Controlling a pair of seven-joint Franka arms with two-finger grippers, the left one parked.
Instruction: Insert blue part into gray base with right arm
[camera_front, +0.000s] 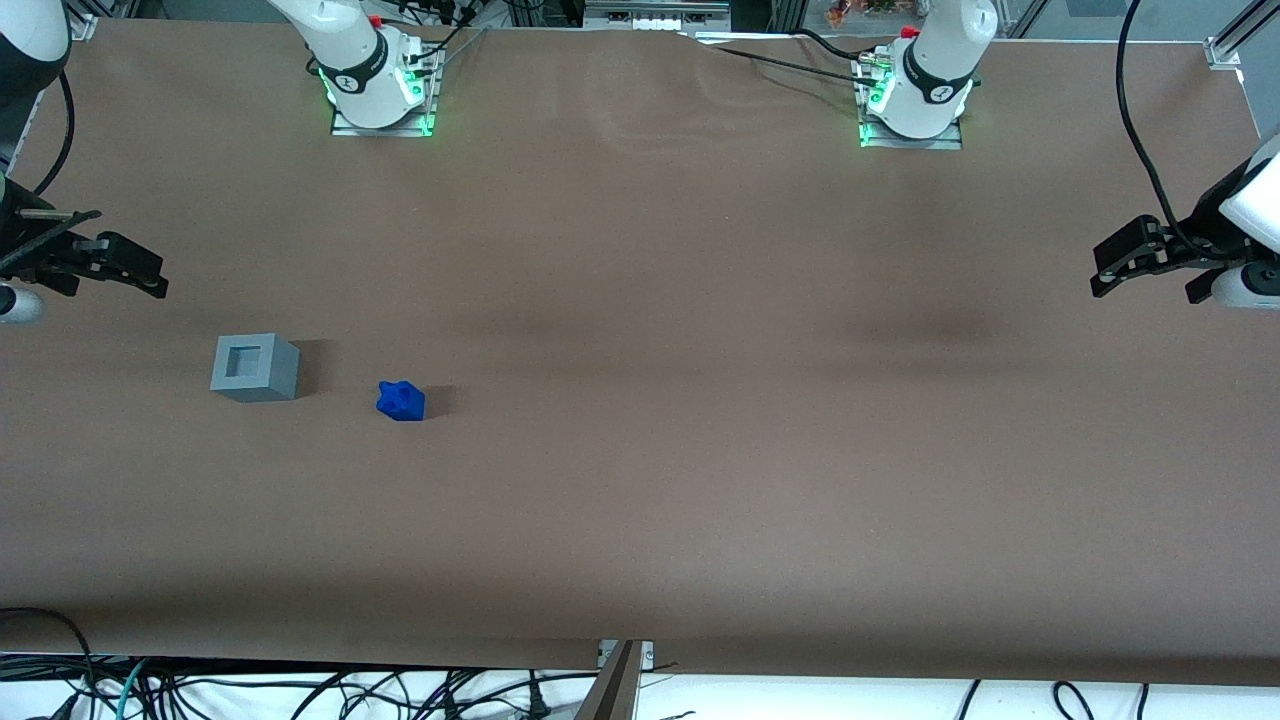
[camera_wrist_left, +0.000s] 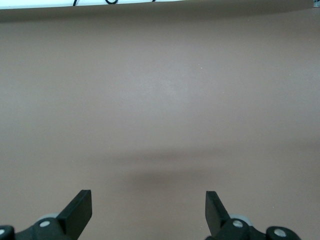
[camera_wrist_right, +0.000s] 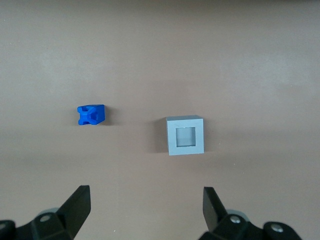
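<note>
Since nothing is yet grasped, the blue part (camera_front: 401, 400) lies loose on the tabletop (camera_front: 700, 450), nearest the front camera, with the gray base (camera_front: 256, 367) near it at ten o'clock, recess upward to receive it. Farthest, the hand (camera_front: 140, 272) hangs released, fingers (camera_wrist_right: 80, 205) spread, holding nothing, ready to descend.

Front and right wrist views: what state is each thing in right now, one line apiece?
blue part: lying loose on the table, apart from the base, not gripped.
gray base: upright on the table, recess facing up and holding nothing.
gripper: open, holding nothing, raised above the table and off both pieces, farther from the front camera than the base.
table: covered in brown sheet, bearing both pieces.
</note>
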